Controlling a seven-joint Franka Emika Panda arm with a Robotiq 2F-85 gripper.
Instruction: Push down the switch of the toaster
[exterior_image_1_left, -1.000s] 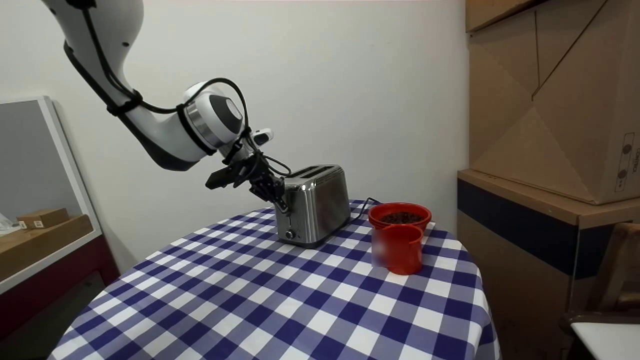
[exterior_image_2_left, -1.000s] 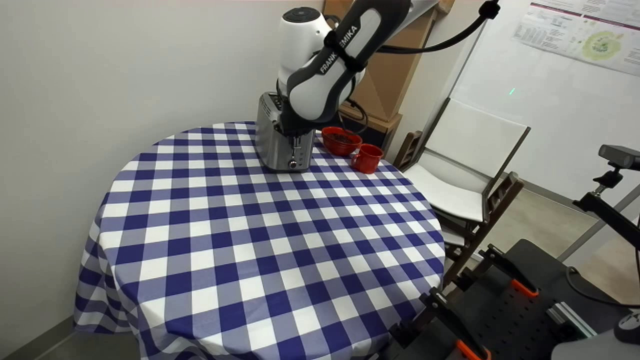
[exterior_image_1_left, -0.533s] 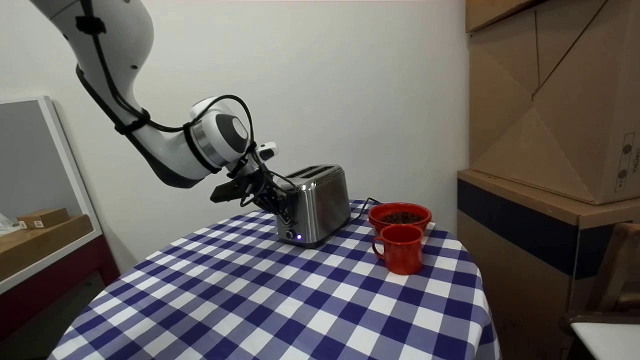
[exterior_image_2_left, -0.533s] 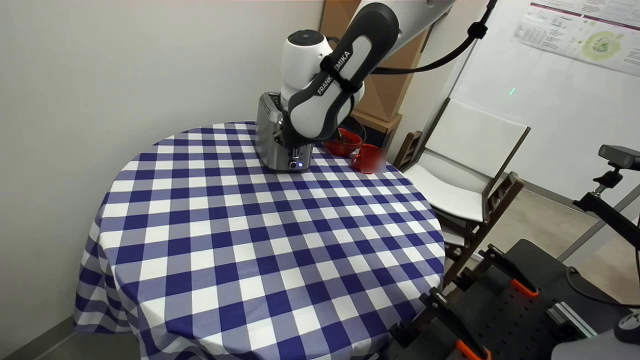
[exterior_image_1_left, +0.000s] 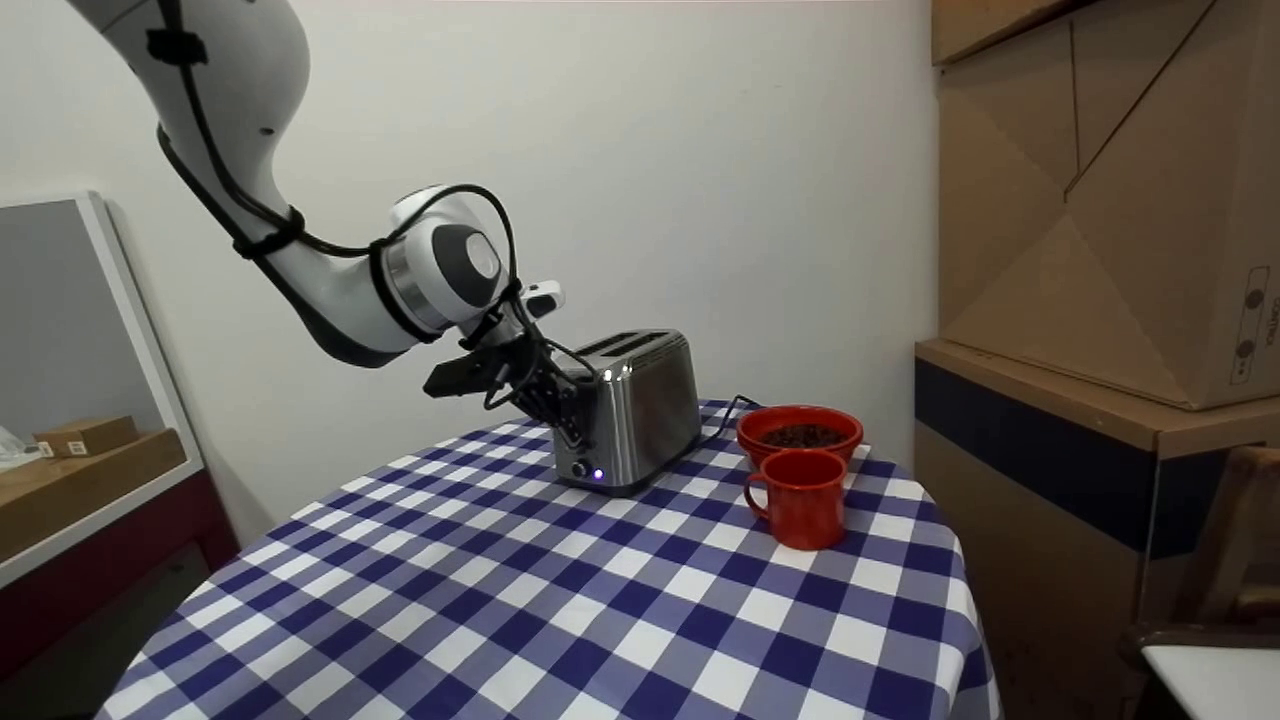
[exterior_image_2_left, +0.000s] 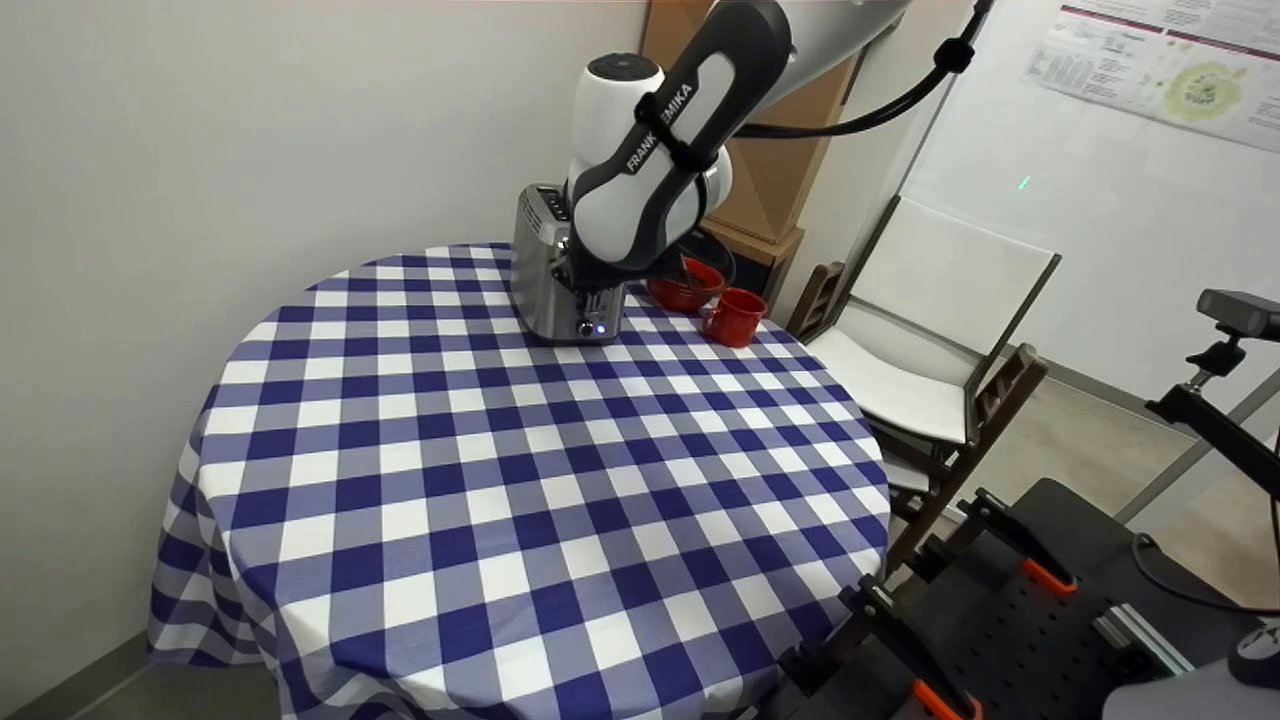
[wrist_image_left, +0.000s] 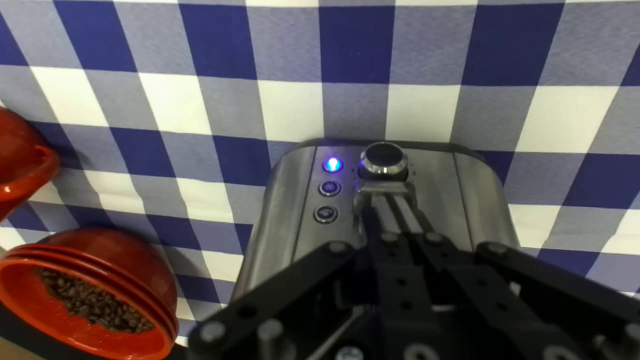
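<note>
The checked-cloth table (exterior_image_2_left: 500, 450) carries a toaster (exterior_image_1_left: 648, 415), red bowl (wrist_image_left: 132, 262) and red mug (exterior_image_1_left: 806, 512).

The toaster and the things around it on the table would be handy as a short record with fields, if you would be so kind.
Appliance: two-slot metal toaster, upright on a blue-and-white checked tablecloth
Gripper: shut, at the toaster's control end, above the round knob
Lever switch: pressed down, under the gripper's fingers
Indicator: lit button beside the knob glows blue; the two other buttons are unlit
Neighbours: red mug; red bowl holding what look like small dark beans
</note>
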